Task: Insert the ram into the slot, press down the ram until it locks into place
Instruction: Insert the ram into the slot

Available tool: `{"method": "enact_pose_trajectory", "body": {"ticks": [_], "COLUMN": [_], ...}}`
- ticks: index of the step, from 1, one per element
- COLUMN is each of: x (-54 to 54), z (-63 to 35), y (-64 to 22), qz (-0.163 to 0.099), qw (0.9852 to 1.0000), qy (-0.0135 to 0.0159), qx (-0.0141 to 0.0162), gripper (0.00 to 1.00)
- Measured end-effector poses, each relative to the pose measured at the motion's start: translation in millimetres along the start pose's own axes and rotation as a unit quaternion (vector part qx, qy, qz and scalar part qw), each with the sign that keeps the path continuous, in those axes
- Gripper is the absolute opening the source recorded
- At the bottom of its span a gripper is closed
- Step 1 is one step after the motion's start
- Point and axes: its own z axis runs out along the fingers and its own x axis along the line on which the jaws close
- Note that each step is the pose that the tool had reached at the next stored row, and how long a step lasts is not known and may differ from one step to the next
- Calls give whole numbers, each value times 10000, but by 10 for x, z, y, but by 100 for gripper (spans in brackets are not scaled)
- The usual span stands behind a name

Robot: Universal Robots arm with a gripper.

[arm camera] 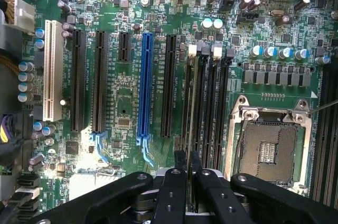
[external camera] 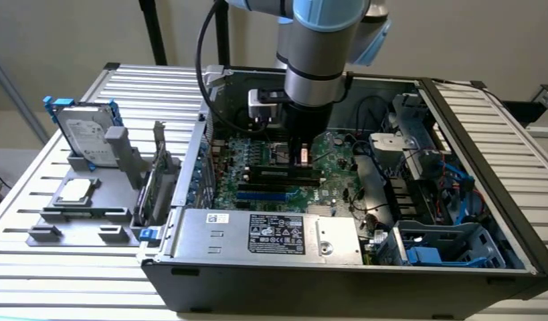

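Inside the open computer case (external camera: 488, 134), which lies on the slatted table (external camera: 68, 287), the arm reaches straight down over the motherboard (arm camera: 127, 102). The gripper (arm camera: 188, 156) is positioned above the bank of long black memory sockets near the middle of the board. Its two fingers (arm camera: 179, 171) are drawn close together and clamp a thin dark strip seen edge-on; this is the ram (arm camera: 189, 110).

The ram runs lengthwise along the slot (arm camera: 191, 61), which is the socket of the bank nearest the blue expansion slot (arm camera: 146, 84). The other parallel sockets lie between it and the processor socket (arm camera: 272, 147). A pale clip shows at the far end of the slot. Whether the ram's lower edge has entered the slot, or whether the clips have engaged, cannot be determined.

From the exterior view, the gripper (external camera: 299, 159) stands upright with its tips just above the black sockets. The power supply (external camera: 274, 234) occupies the case's near edge. Outside the case, toward the table's edge on the exterior view's left, a hard drive (external camera: 84, 134) stands upright in a grey holder (external camera: 77, 217).
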Motion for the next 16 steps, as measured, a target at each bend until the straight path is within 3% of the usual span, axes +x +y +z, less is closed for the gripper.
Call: {"method": "enact_pose_trajectory", "body": {"ticks": [3, 9, 16], "x": [-5, -27, -30], "z": [4, 12, 19], "y": [23, 24, 25], "qz": [0, 0, 1], "qw": [10000, 10000, 10000], "qy": [6, 28, 95], "qx": [18, 26, 23], "gripper": [14, 14, 14]}}
